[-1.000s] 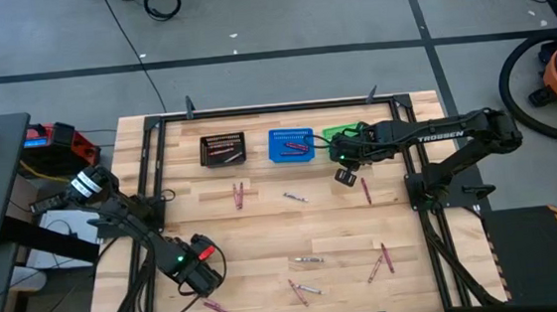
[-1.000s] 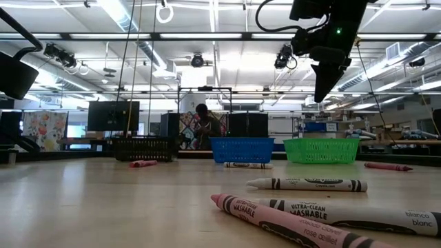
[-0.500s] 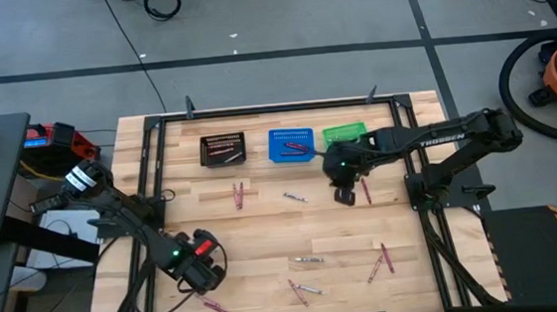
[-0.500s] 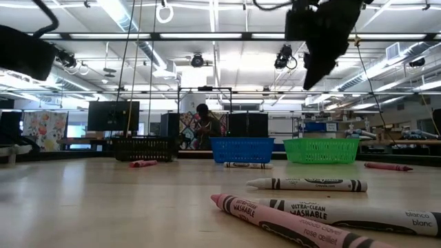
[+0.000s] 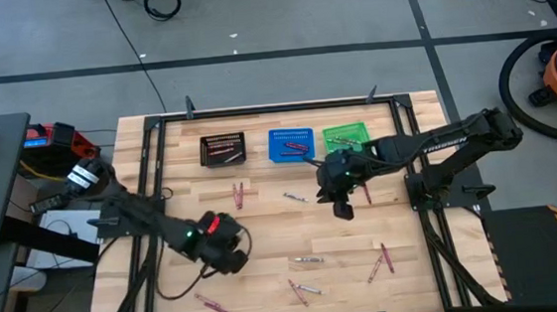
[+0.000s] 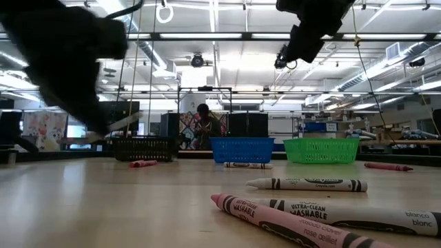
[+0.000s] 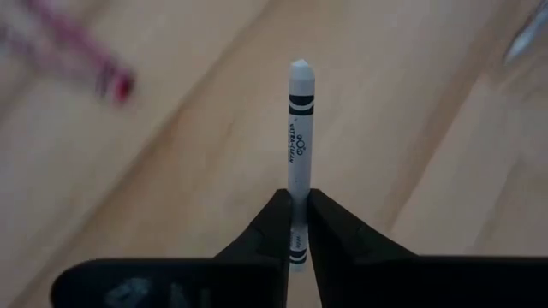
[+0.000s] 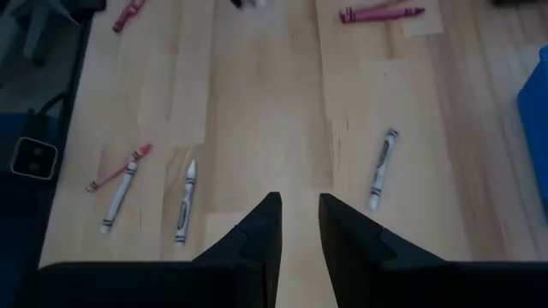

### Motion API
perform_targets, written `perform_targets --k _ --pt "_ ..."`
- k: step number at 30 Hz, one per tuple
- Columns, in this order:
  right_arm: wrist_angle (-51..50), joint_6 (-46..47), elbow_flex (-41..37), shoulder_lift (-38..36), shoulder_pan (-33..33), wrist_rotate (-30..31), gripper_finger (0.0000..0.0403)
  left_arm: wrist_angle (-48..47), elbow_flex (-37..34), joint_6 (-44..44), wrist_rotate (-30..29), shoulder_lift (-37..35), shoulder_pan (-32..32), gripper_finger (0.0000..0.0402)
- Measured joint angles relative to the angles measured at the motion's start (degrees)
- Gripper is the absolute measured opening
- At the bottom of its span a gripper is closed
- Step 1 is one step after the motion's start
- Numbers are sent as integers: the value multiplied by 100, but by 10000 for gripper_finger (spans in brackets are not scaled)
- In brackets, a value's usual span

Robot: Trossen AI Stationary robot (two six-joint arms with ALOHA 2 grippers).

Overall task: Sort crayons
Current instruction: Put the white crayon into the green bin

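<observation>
My left gripper (image 7: 297, 201) is shut on a white crayon (image 7: 299, 120) above the near-left part of the table (image 5: 229, 255). In the low view it is a dark blur at the left with the pale crayon (image 6: 116, 127) sticking out. My right gripper (image 8: 300, 205) hangs open and empty over the table's middle right (image 5: 342, 209). Loose crayons lie flat on the wood: a pink pair (image 5: 239, 194), a grey one (image 5: 295, 197), a pink one (image 5: 366, 189), and several more near the front (image 5: 308, 260). My left gripper pinches the white crayon between its two fingers at the lower part of the wrapper (image 7: 297, 192), close to the flat rear end. The fingers lie across the crayon, whose pointed tip (image 7: 300, 67) sticks out ahead of them. The crayon is lifted clear of the table.
A black mesh basket (image 5: 223, 148), a blue one (image 5: 290, 143) and a green one (image 5: 345, 134) stand in a row at the far edge, all three with crayons inside. A few loose crayons lie between the baskets and the front crayons. A person shows far behind the table (image 6: 204, 124).
My left gripper has risen and gone toward the table's right and far edge with the white crayon, turning as it went. My right gripper has left the green basket and come toward the near edge, over the table's middle, tipping as it moved.
</observation>
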Motion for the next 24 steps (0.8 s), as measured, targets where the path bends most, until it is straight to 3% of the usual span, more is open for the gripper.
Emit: perform_targets --k 11,24 --pt "423 -369 -62 1 549 804 87 2551 7 2937 -179 -4 1006 34" --pt "2263 -457 -1008 2 1040 1863 87 4363 9 4574 146 -4 1504 34"
